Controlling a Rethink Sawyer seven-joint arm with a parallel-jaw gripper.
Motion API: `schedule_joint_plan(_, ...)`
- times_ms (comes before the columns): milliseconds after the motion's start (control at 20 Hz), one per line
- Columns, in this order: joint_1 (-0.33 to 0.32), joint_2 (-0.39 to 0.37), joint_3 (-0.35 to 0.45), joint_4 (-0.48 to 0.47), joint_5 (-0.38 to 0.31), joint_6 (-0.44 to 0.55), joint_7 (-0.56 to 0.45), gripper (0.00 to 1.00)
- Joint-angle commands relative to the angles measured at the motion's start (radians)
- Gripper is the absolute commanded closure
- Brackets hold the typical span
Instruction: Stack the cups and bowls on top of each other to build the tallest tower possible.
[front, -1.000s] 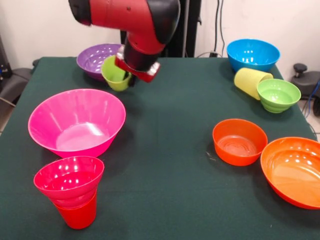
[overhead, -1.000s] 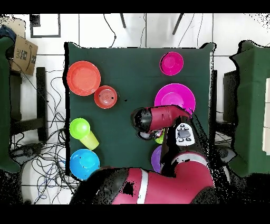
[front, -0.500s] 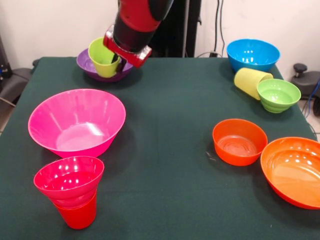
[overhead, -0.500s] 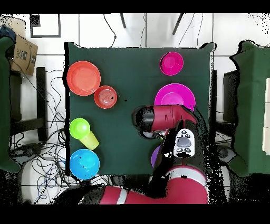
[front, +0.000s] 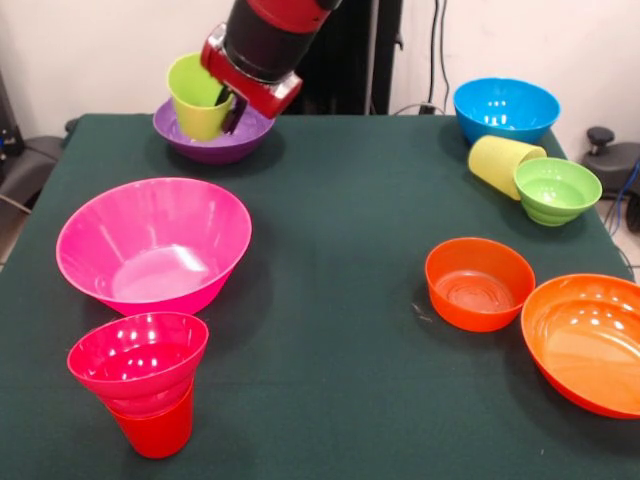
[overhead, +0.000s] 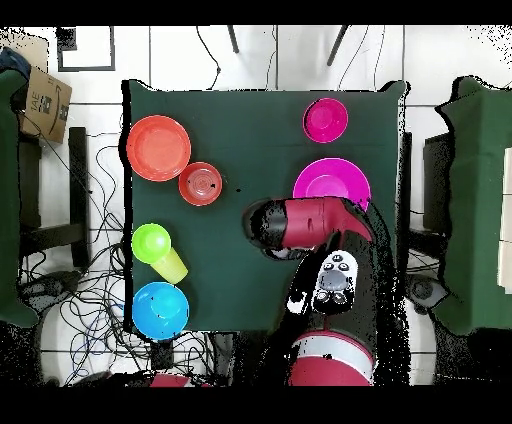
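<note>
Counter (front: 340, 330): being kept clear of while the load is being carried.
Pink bowl (front: 215, 143): being approached as the seat; centring is being advised.
Lime cup (front: 196, 95): being held upright in the air between it and the purple bowl.
Fingers (front: 228, 108): being kept clamped on the cup's rim.

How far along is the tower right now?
Done: only the small magenta bowl sits on the red cup. In hand: the end effector holds the lime green cup in the air between the purple and pink bowls. Left: the pink bowl, both orange bowls, the blue bowl, the green bowl and the tipped yellow cup all stand apart.
</note>
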Motion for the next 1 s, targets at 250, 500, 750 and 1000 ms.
schedule_joint_plan(250, -0.011, 0.194, 0.003, -0.204, 0.012, -0.262, 0.228, 1.00)
schedule_joint_plan(500, -0.031, 0.259, 0.007, -0.256, 0.015, -0.391, 0.199, 1.00)
schedule_joint_plan(750, -0.057, 0.267, 0.050, -0.287, 0.028, -0.421, 0.121, 1.00)
schedule_joint_plan(1000, -0.074, 0.257, 0.080, -0.304, 0.035, -0.400, 0.058, 1.00)
